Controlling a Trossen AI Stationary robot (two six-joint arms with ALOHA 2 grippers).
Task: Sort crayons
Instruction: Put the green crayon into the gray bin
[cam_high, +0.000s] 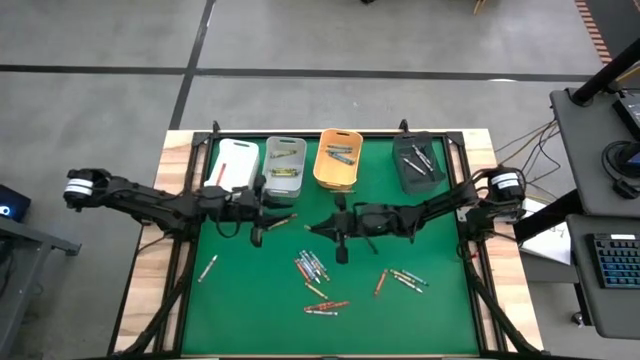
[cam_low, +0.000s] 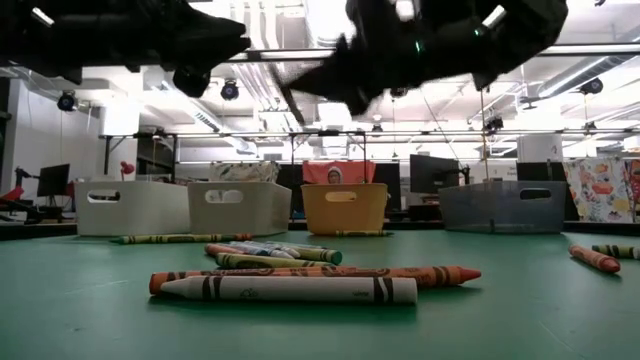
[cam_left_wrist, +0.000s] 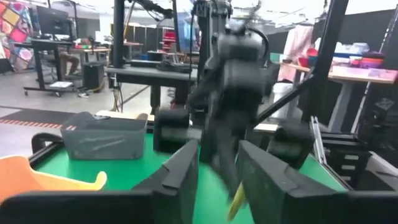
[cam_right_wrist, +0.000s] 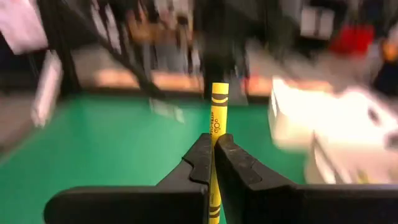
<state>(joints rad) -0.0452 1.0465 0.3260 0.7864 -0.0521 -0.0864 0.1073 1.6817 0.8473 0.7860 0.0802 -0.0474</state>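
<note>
My right gripper (cam_right_wrist: 213, 146) is shut on a yellow crayon (cam_right_wrist: 219, 106) and hangs above the green mat's middle (cam_high: 308, 228). My left gripper (cam_left_wrist: 217, 174) faces it from the left (cam_high: 268, 224). It is open, its fingers apart but still short of the crayon's far end (cam_left_wrist: 235, 202). They do not touch the crayon. Several more crayons (cam_high: 312, 268) lie flat on the mat, and two lie nearest in the low view (cam_low: 290, 288). Some crayons rest inside the grey bin (cam_high: 285, 165), the orange bin (cam_high: 338, 158) and the black bin (cam_high: 420, 162). My right gripper pinches the yellow crayon between its two fingers (cam_right_wrist: 239, 168), partway along its length (cam_right_wrist: 217, 127). The fingers come in level from the table's right and lie along the crayon. Its labelled end sticks out past the fingertips, clear of the mat.
Four bins stand in a row at the mat's far edge, with a white one (cam_high: 237, 163) at the left. Loose crayons lie near the mat's middle front (cam_high: 325, 305), to the right (cam_high: 400, 278) and singly at the left (cam_high: 207, 267). A desk with a keyboard (cam_high: 610, 260) stands right of the table.
</note>
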